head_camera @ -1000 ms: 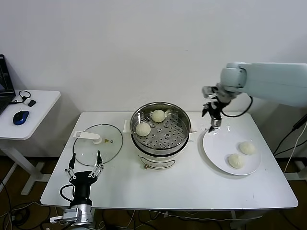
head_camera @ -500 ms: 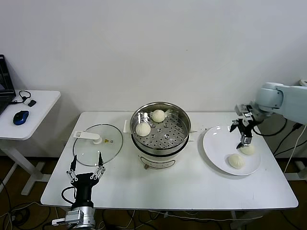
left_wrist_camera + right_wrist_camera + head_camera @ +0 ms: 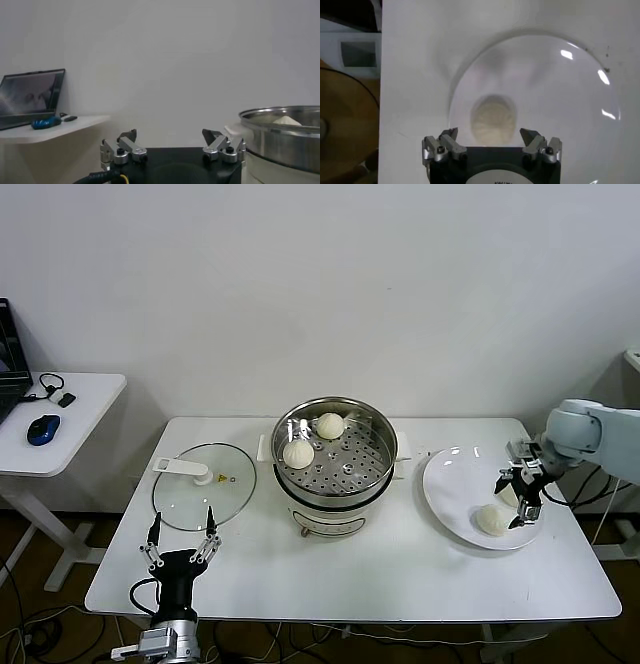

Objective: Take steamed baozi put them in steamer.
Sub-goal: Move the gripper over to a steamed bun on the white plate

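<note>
White wall and a white worktop frame our station: we stand at the near edge with both arms in view. At the worktop's middle sits the steamer, its perforated tray holding two steamed baozi, one toward the far wall and one nearer the steamer's left rim. Our right gripper hangs over the white plate near the worktop's right edge, its fingers spread wide and clamped on nothing; our right wrist view looks straight down past those parted fingers onto a baozi lying on the plate between them, not yet touched as far as we can see. From the head view, one baozi rests on the plate's near side, and the other is mostly hidden behind the gripper. Our left gripper waits at the near-left corner, fingers apart and holding nothing, just in front of the flat glass lid that lies on the worktop left of the steamer. Beyond the left edge, a small side table carries a blue mouse.
</note>
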